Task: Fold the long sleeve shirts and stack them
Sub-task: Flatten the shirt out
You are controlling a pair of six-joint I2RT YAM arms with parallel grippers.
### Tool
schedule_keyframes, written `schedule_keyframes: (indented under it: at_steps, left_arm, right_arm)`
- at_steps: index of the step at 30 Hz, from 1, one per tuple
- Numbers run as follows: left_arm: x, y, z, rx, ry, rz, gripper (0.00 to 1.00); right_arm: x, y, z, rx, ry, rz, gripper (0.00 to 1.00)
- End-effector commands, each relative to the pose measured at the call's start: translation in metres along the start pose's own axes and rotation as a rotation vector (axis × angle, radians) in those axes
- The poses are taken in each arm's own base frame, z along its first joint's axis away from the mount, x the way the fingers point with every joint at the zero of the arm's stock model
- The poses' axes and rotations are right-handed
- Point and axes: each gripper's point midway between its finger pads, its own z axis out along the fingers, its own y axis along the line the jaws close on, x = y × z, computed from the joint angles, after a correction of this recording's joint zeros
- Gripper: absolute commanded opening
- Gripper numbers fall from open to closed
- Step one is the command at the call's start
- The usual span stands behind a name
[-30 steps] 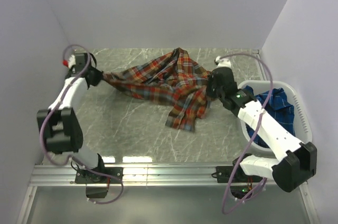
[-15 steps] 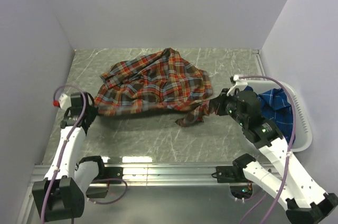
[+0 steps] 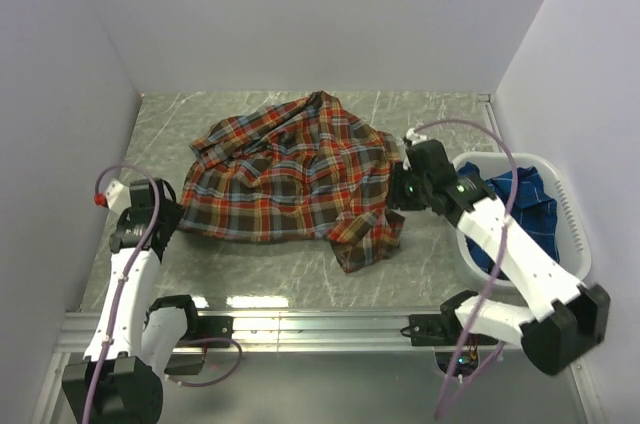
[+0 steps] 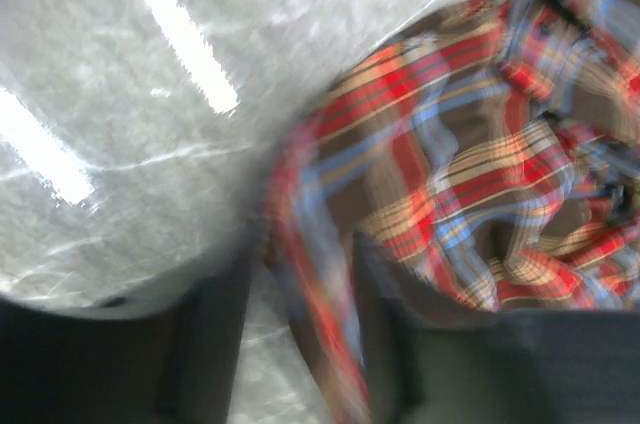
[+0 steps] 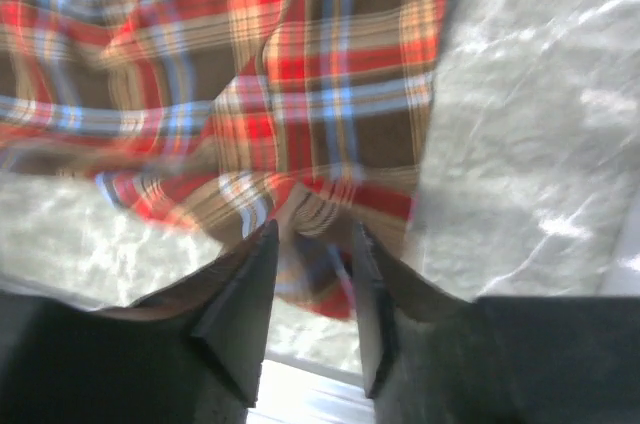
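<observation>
Right now the left gripper (image 4: 300,344) stands partly open, low over the grey marbled table (image 3: 260,264). Its two dark fingers (image 4: 210,344) are parted, and the near hem of the red-orange plaid shirt (image 3: 290,174) runs through the gap between them. A sliver of bare table shows between one finger and the cloth, so the hem lies loose there and is not pinched, though the left wrist view is blurred. From this gripper the shirt spreads forward and off to its right, rumpled in soft folds.

Likewise the right gripper (image 5: 312,309) is partly open, with its fingers (image 5: 240,314) apart. A fold of the same shirt's edge sits in the gap and just ahead of the tips. I cannot tell whether the cloth touches the pads. The rest of the shirt extends ahead and to this gripper's left, and bare table shows to its right.

Seen from above, the shirt lies opened out on the table between the two grippers, which sit at its opposite side edges. One lower corner trails toward the arm bases.

Behind the right gripper, alongside its arm, stands a white plastic basket (image 3: 578,229). The blue plaid shirt (image 3: 525,206) lies bunched inside it, well apart from both grippers.
</observation>
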Motion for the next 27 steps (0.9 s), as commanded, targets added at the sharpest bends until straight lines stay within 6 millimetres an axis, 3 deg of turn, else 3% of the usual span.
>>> schedule_keyframes:
  at_steps: [1, 4, 6, 8, 11, 12, 13, 15, 21, 26, 27]
  left_arm:
    - [-0.041, -0.024, -0.018, 0.048, -0.106, 0.049, 0.65]
    - [-0.062, -0.036, -0.03, 0.072, -0.161, 0.087, 0.87]
    - [-0.072, -0.049, -0.038, 0.113, -0.178, 0.13, 0.9]
    - [-0.069, -0.071, -0.036, 0.201, -0.142, 0.156, 0.9]
    - [-0.049, -0.102, -0.022, 0.308, -0.03, 0.177, 0.91]
    - [-0.038, -0.11, -0.009, 0.31, 0.027, 0.186, 0.91]
    - [-0.028, -0.118, -0.004, 0.318, 0.061, 0.199, 0.91]
    - [-0.013, -0.134, 0.017, 0.307, 0.132, 0.226, 0.9]
    - [0.024, -0.163, 0.072, 0.24, 0.25, 0.246, 0.75]
    - [0.05, -0.156, 0.104, 0.162, 0.324, 0.209, 0.7]
    - [0.062, -0.146, 0.112, 0.127, 0.355, 0.19, 0.69]
  right_arm:
    - [-0.041, 0.002, -0.001, 0.06, -0.062, 0.01, 0.49]
    - [-0.043, 0.025, -0.007, -0.076, -0.098, -0.02, 0.62]
    - [-0.046, 0.031, -0.014, -0.129, -0.149, -0.036, 0.68]
    - [-0.051, 0.029, -0.012, -0.118, -0.17, -0.032, 0.68]
    - [-0.061, 0.03, 0.004, -0.084, -0.156, -0.005, 0.68]
    - [-0.067, 0.028, 0.01, -0.062, -0.164, 0.007, 0.68]
    - [-0.068, 0.027, 0.026, -0.043, -0.143, 0.02, 0.68]
    - [-0.085, 0.036, 0.038, -0.072, -0.172, 0.068, 0.68]
    - [-0.101, 0.047, 0.1, -0.094, -0.159, 0.157, 0.62]
    - [-0.082, 0.041, 0.156, -0.081, -0.083, 0.241, 0.62]
    - [-0.077, 0.039, 0.163, -0.081, -0.061, 0.258, 0.62]
